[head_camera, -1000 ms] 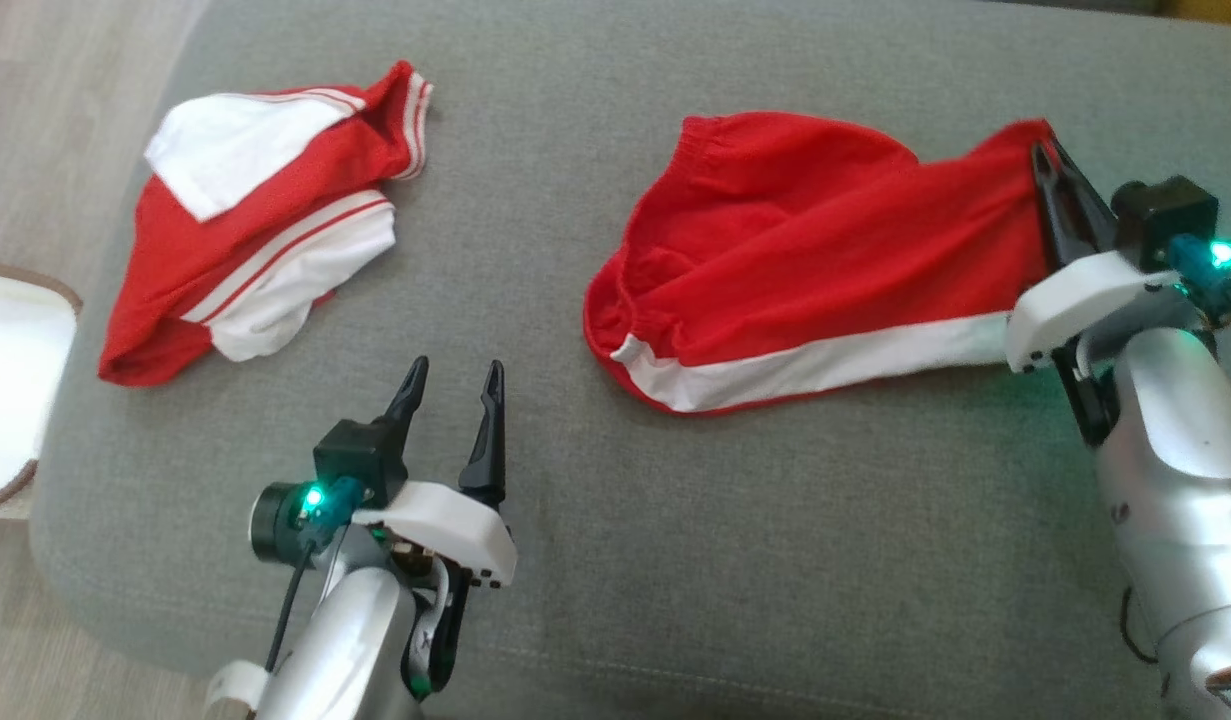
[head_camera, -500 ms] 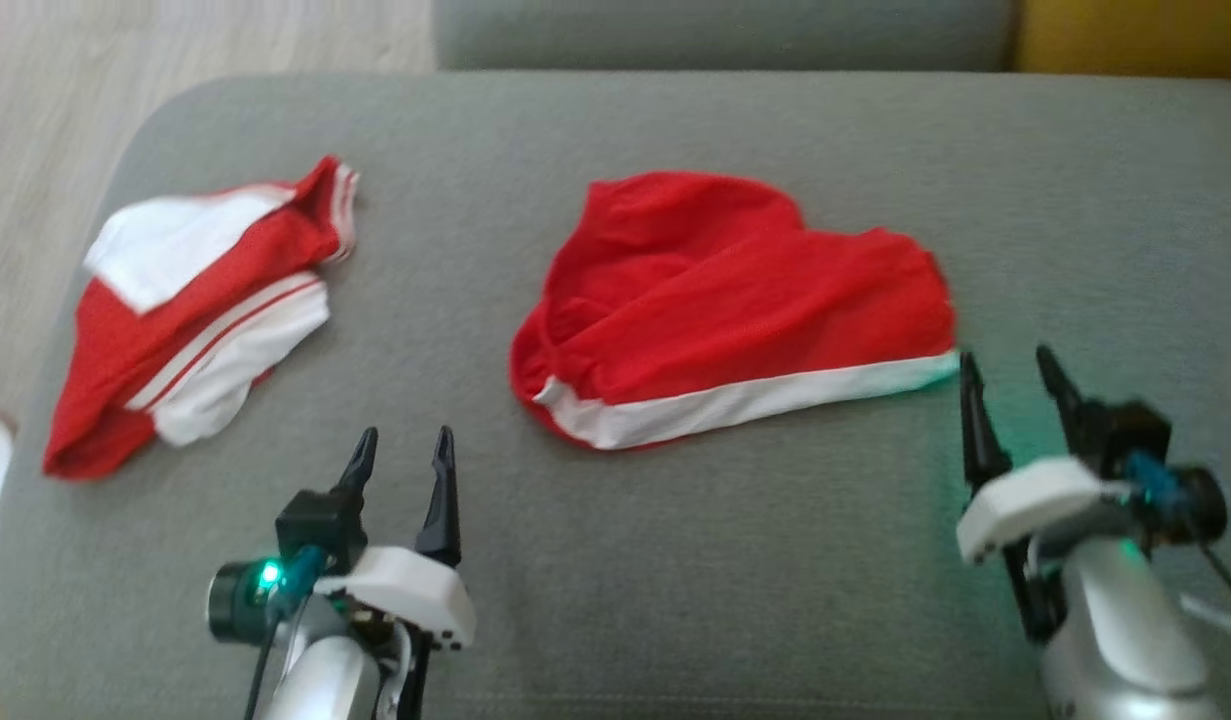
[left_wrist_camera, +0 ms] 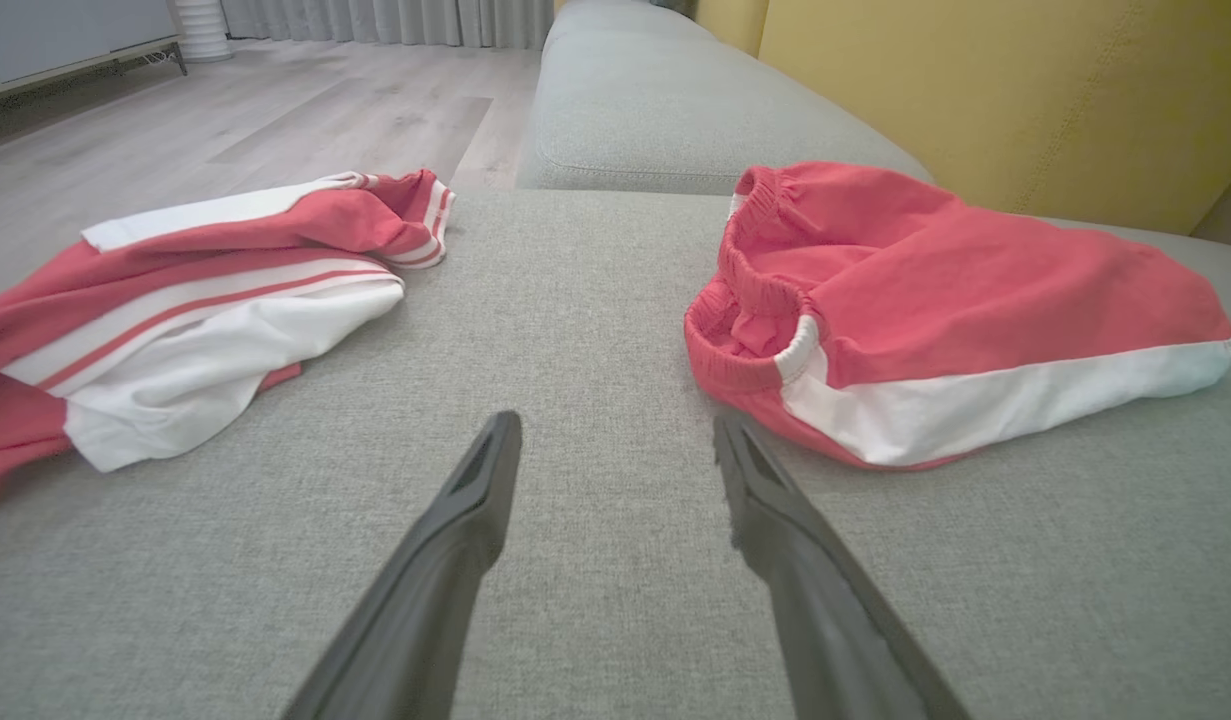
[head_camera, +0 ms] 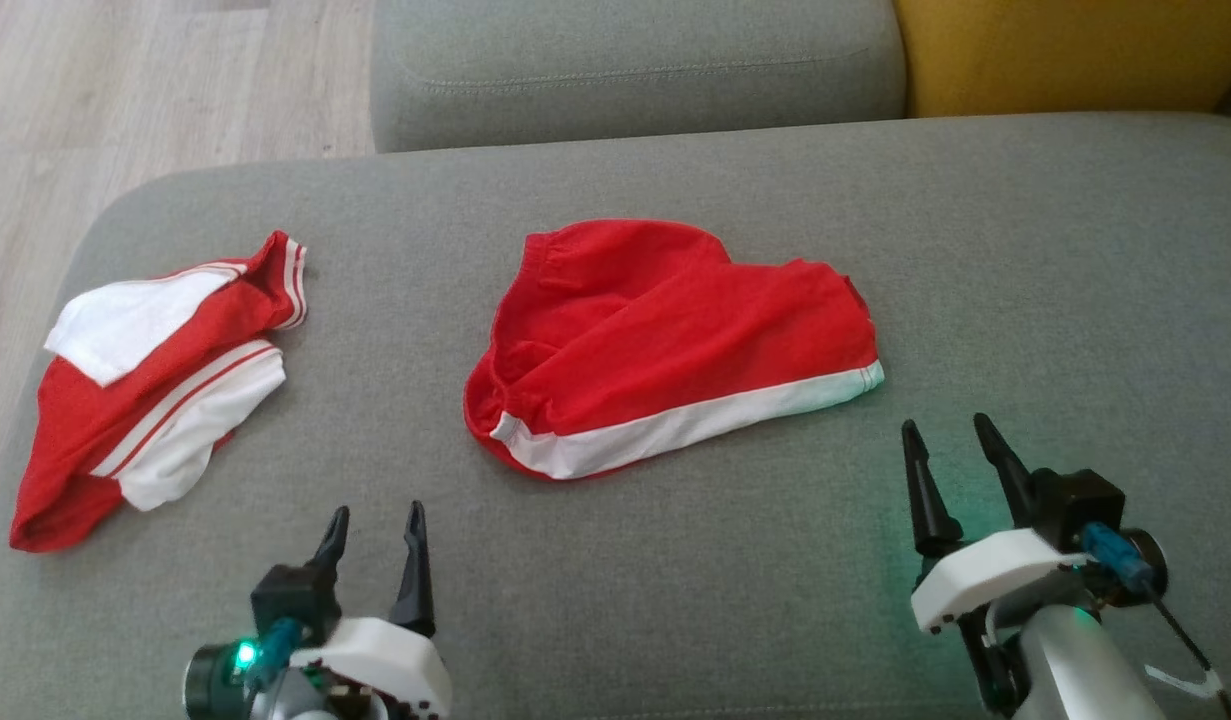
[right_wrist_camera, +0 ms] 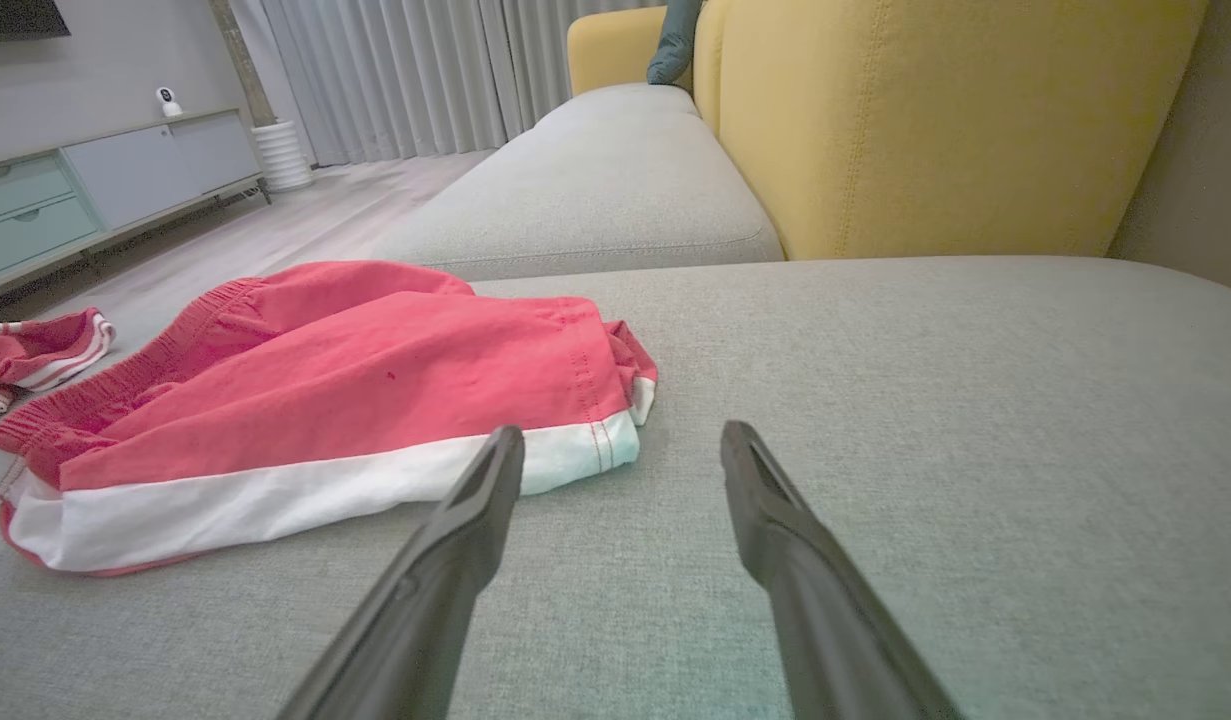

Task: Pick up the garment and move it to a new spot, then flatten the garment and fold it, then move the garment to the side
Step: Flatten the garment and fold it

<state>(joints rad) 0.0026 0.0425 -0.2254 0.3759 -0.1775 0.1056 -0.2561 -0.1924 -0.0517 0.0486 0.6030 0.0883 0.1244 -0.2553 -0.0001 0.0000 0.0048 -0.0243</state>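
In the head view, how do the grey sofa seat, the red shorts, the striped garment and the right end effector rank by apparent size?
1. grey sofa seat
2. red shorts
3. striped garment, close to the shorts, so this order is unsure
4. right end effector, open, smallest though nearest the camera

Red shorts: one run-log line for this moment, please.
red shorts: lying free on grey sofa | left tool: open, empty | right tool: open, empty, clear of shorts
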